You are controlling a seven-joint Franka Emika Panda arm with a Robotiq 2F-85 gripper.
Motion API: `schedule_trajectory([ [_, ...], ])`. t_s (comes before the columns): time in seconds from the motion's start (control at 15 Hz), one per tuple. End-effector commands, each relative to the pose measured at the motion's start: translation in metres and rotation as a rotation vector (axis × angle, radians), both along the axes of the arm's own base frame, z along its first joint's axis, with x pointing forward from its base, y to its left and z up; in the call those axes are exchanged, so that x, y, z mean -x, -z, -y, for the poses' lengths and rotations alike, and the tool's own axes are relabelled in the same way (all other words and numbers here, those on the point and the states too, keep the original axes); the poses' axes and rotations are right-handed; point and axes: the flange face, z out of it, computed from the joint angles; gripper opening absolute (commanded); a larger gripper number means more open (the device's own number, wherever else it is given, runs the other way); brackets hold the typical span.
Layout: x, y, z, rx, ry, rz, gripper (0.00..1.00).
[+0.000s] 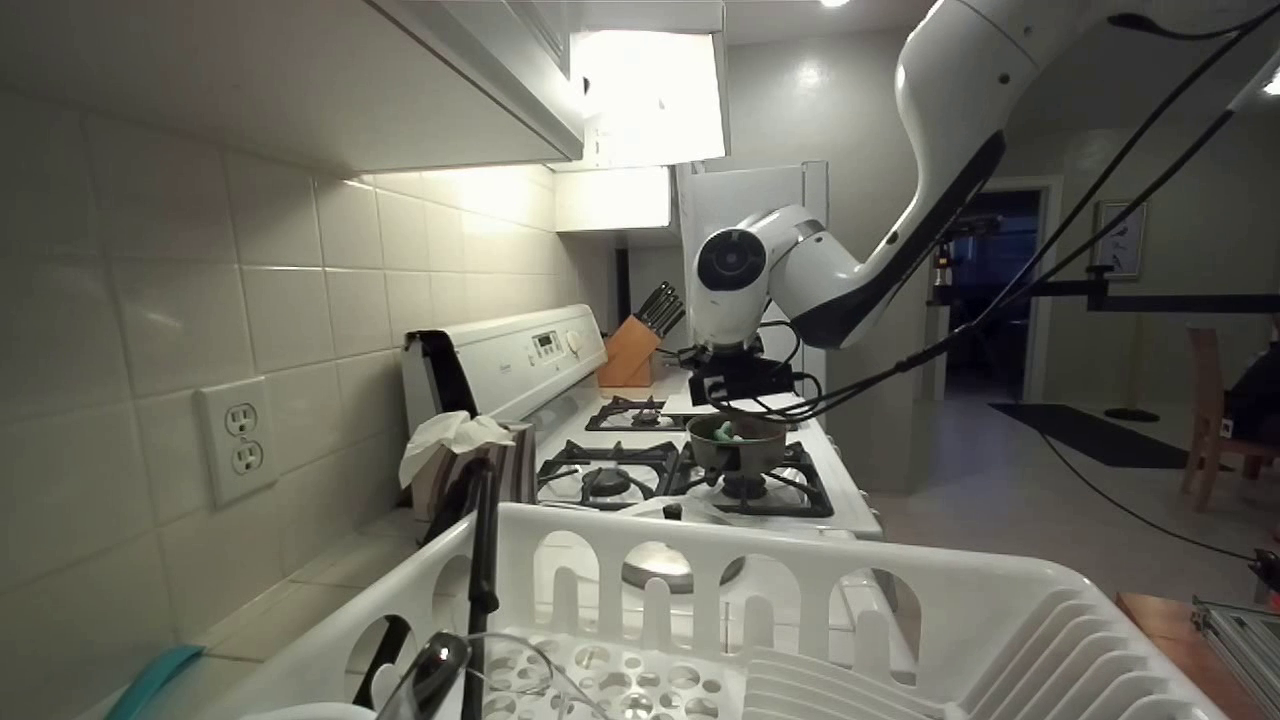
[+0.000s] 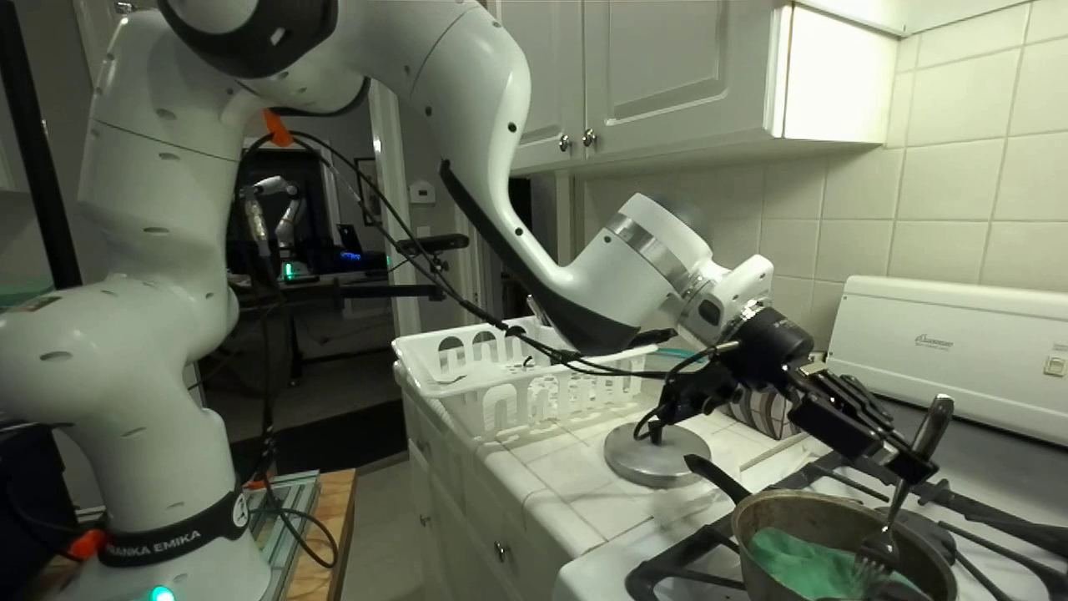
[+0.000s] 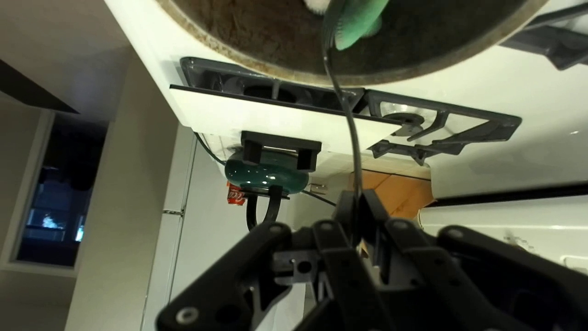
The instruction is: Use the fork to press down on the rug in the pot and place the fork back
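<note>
The small dark pot [image 2: 822, 511] stands on a front burner of the stove and also shows in an exterior view [image 1: 738, 452] and the wrist view [image 3: 257, 34]. A green rug [image 2: 793, 558], a crumpled cloth, lies inside it; it also shows in the wrist view [image 3: 363, 23]. My gripper [image 3: 360, 207] is shut on the fork [image 3: 351, 133], above the pot's rim. In an exterior view the gripper [image 2: 914, 463] grips the fork [image 2: 897, 505] below its dark handle end. The fork is tilted, with its tines down in the pot at the rug; firm contact is unclear.
A white dish rack [image 1: 780, 545] stands on the counter beside the stove. A metal lid [image 2: 655, 455] lies on the counter. The pot's handle [image 2: 717, 480] sticks out toward the counter. Black grates [image 1: 605, 480], a knife block [image 1: 628, 352] and a green kettle [image 3: 266, 172] are nearby.
</note>
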Motion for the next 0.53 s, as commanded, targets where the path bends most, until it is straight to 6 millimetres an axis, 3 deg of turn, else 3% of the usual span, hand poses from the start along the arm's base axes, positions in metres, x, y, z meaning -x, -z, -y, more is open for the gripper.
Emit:
schedule_trajectory([
  [0.0, -0.010, 0.021, 0.004, -0.001, -0.030, -0.013, 0.02],
  [0.27, -0.014, 0.027, 0.004, 0.012, -0.038, -0.025, 0.02],
  [0.47, -0.005, 0.014, -0.004, 0.011, -0.020, -0.020, 0.02],
])
